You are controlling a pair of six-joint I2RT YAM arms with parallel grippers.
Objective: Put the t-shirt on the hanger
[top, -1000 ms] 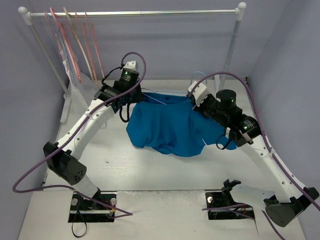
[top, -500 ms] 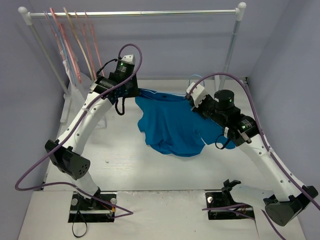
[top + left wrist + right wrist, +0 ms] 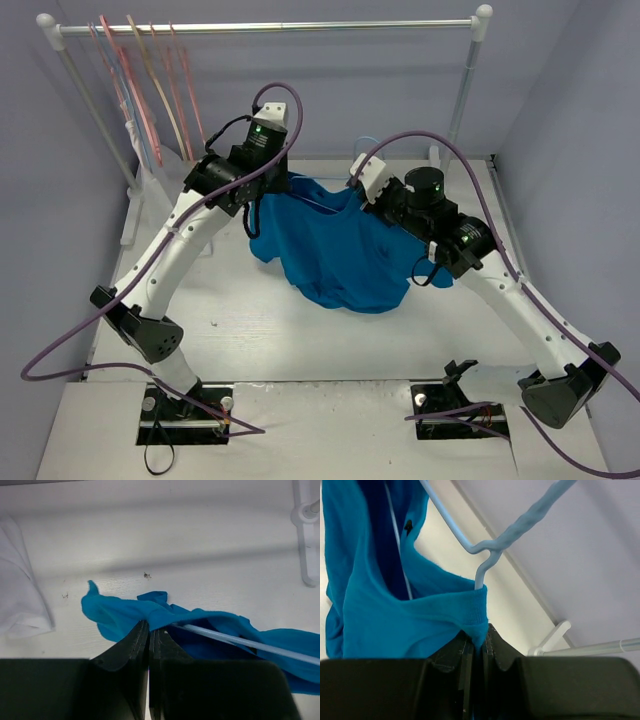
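The bright blue t-shirt (image 3: pixel 335 250) hangs bunched between my two grippers, its lower part resting on the white table. My left gripper (image 3: pixel 283 180) is shut on the shirt's left top edge; the left wrist view shows the jaws (image 3: pixel 150 627) pinched on blue cloth (image 3: pixel 120 615). My right gripper (image 3: pixel 362 195) is shut on the collar edge, seen in the right wrist view (image 3: pixel 481 632) with the cloth (image 3: pixel 420 620) clamped. The light-blue hanger (image 3: pixel 492 545) sits inside the shirt, its hook rising out of the neck. One hanger arm (image 3: pixel 240 640) runs under the cloth.
A clothes rack (image 3: pixel 270 27) spans the back, with pink and tan hangers (image 3: pixel 135 90) at its left end. A white garment (image 3: pixel 20 595) lies on the table to the left. The rack's white feet (image 3: pixel 305 530) (image 3: pixel 552 635) stand near the shirt.
Both grippers have drawn slightly closer together, and the left one has risen. The shirt hangs more bunched and higher than a second ago.
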